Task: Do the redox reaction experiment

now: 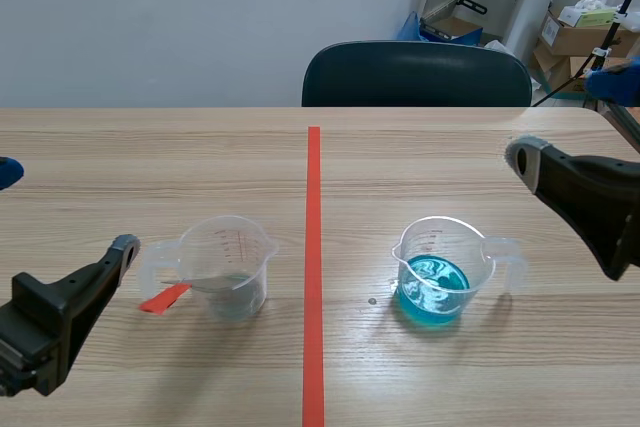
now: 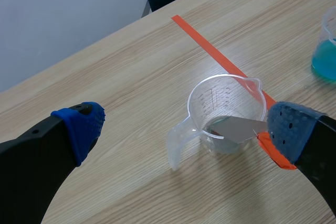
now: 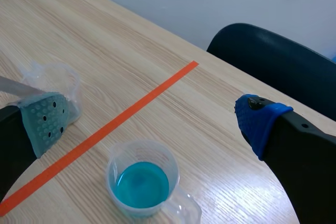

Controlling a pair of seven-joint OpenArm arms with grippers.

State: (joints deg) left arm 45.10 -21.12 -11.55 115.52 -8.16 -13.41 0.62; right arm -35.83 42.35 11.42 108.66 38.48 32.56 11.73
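A clear measuring beaker stands left of the tape line, with a grey metal strip leaning in it; the strip's orange-red end sticks out over the rim. A second clear beaker right of the line holds blue liquid. My left gripper hovers open beside the left beaker's handle. In the left wrist view the beaker and strip sit just ahead of the open gripper. My right gripper is open, raised to the right of the blue beaker, holding nothing.
An orange-red tape line runs down the table's middle. A dark chair stands behind the far edge. Cardboard boxes and a stand are off the table at the back right.
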